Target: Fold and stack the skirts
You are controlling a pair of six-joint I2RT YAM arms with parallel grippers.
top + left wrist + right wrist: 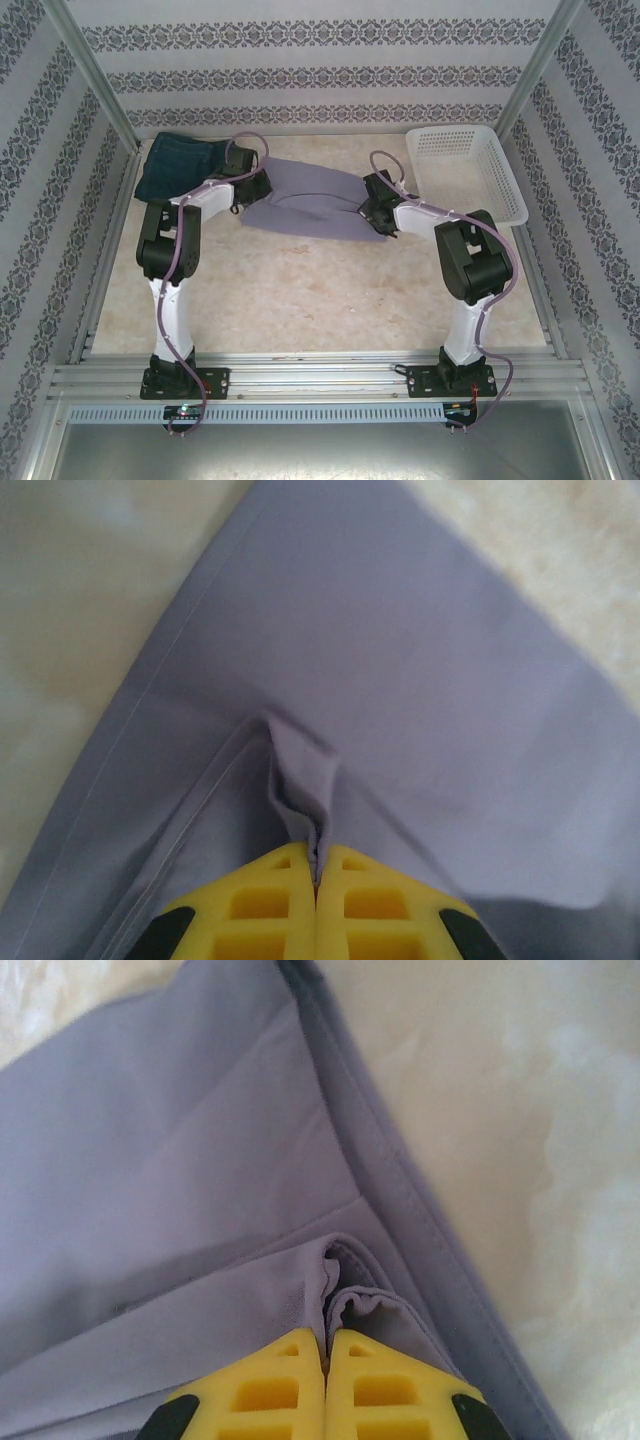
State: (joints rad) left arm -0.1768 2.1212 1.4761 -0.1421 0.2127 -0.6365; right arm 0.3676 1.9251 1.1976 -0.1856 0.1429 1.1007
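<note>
My left hand [318,865] is pinched shut on a tuck of the lavender-grey skirt [400,680] near its hem. My right hand [326,1345] is clamped on a gather beside the opposite seam. For a clean fold, I judge both should lift together with the edge taut between them. The skirt lies spread on the surface [300,300], stretched between the hands, just beside the denim skirt [180,165].

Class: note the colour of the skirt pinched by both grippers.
The skirt is plain lavender-grey, best seen in the left wrist view.
</note>
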